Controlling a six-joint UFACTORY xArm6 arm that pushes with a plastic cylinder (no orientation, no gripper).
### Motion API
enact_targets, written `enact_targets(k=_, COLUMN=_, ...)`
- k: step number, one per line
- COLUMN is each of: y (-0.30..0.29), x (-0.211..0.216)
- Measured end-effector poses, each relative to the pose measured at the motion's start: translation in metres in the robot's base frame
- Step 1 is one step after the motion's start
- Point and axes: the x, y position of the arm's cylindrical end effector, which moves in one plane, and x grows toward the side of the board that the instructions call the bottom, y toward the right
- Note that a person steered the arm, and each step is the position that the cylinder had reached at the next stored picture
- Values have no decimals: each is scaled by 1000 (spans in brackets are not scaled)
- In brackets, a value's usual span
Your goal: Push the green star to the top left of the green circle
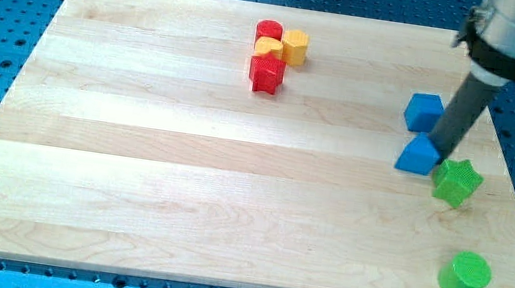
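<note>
The green star [457, 181] lies near the board's right edge, above the green circle [464, 275], which sits near the bottom right corner. My tip [441, 156] is at the star's upper left, close to or touching it, and right beside the lower blue block [419, 155]. The rod rises to the view's top right.
A second blue block [424, 112] sits just above the lower one. A cluster at the top centre holds a red block [270, 33], a yellow block [294, 46], an orange-yellow block [268, 49] and a red star-like block [266, 74]. The wooden board [136, 147] rests on a blue perforated table.
</note>
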Motion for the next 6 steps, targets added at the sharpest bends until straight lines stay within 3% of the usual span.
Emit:
enact_targets(k=1, y=42, x=-17)
enact_targets(k=2, y=93, x=14)
enact_targets(k=3, y=52, x=50)
enact_targets(k=5, y=-9, x=48)
enact_targets(k=6, y=52, x=73)
